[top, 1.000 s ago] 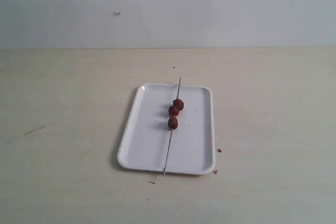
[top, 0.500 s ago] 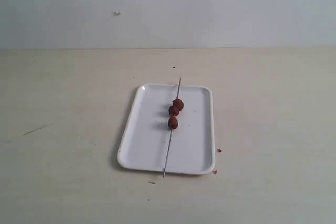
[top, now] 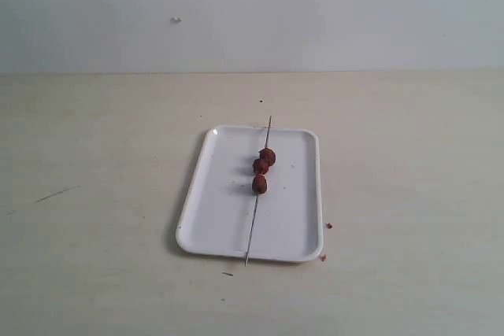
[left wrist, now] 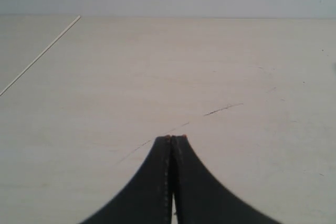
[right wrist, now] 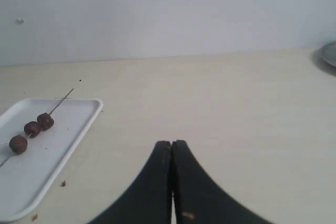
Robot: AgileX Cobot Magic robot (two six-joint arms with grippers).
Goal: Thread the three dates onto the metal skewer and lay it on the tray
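1. The tray [top: 224, 226] lies on the pale table [top: 409, 163], slightly right of centre in the exterior view, with its long side running from the lower to the upper part of the frame.
2. The metal skewer [top: 251, 230] lies lengthwise on the tray. Its far tip overhangs the upper rim and its near tip overhangs the lower rim.
3. The three dates [top: 260, 166] sit threaded in a row on the upper half of the skewer, close together, over the tray floor.
4. Tray, skewer and dates show in full in the exterior view.
5. Two reddish crumbs [top: 329, 226] lie on the table just beside the tray's lower right corner. A dark fleck [top: 227, 275] lies below the lower rim, and a dark speck [top: 261, 101] lies above the upper rim.
6. A thin dark scratch [top: 55, 193] marks the table at centre left, well apart from the tray.
7. Left gripper [left wrist: 172, 138]: jaws pressed together, over bare table.
8. Right gripper [right wrist: 171, 142]: jaws pressed together, over bare table, apart from the tray. A grey rounded object [right wrist: 329, 55] is cut off by the frame edge.
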